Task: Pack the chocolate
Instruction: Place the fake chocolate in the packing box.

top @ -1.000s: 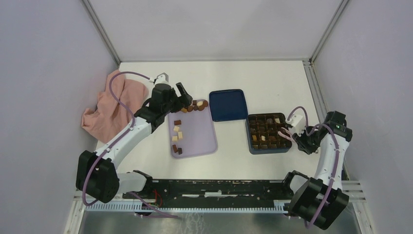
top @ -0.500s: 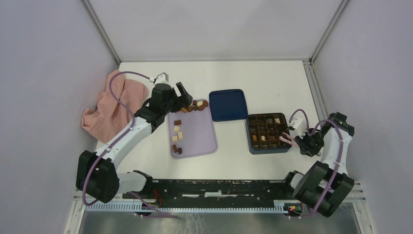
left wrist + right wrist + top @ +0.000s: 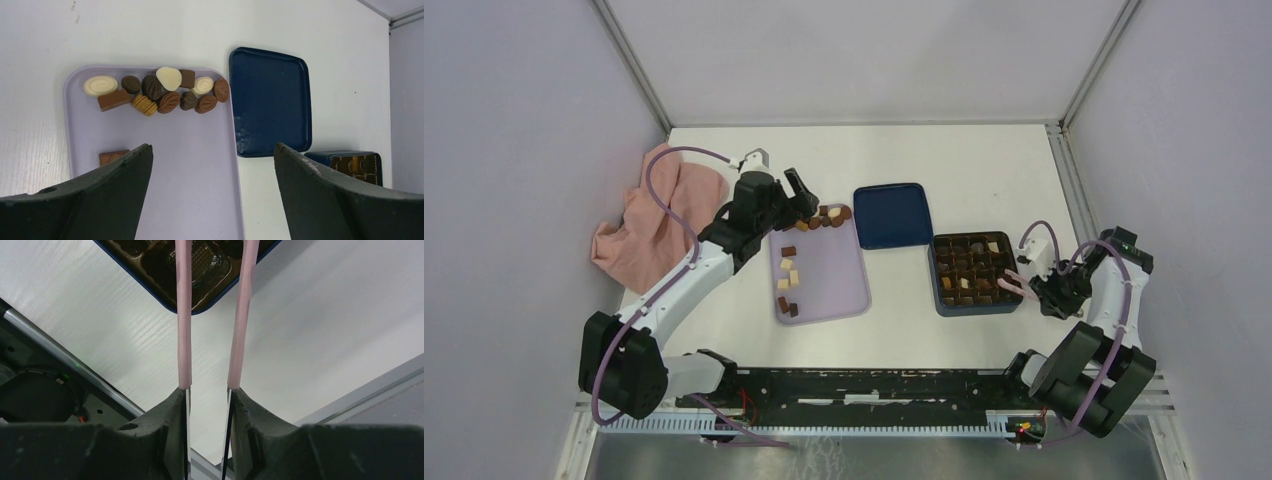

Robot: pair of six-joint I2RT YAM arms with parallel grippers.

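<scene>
Setting: white table (image 3: 984, 165) between pale grey walls, pink cloth (image 3: 649, 215) bunched at the left edge.
Chocolate (image 3: 160, 92): crowded row across the far end of the lilac tray (image 3: 195, 165), a few more pieces down its left side; some already in the dark blue box (image 3: 974, 311), several cells bare.
Left gripper (image 3: 212, 150): spread wide, empty, hovering over the tray; row just ahead of the fingertips, not between them.
Right gripper (image 3: 1012, 284): thin pink fingers (image 3: 184, 315) narrowly parted over the box's near right corner; tips cropped, so holding anything or not cannot be told.
Lid (image 3: 272, 100): flat, just beside the tray's right edge.
Risk at the tray: pieces touching one another, so probably a neighbour nudged or two pinched together on closing; rounded ones apt to slip out or roll.
Risk at the box: possible drop onto a cell wall or a filled cell, so close to the rim.
</scene>
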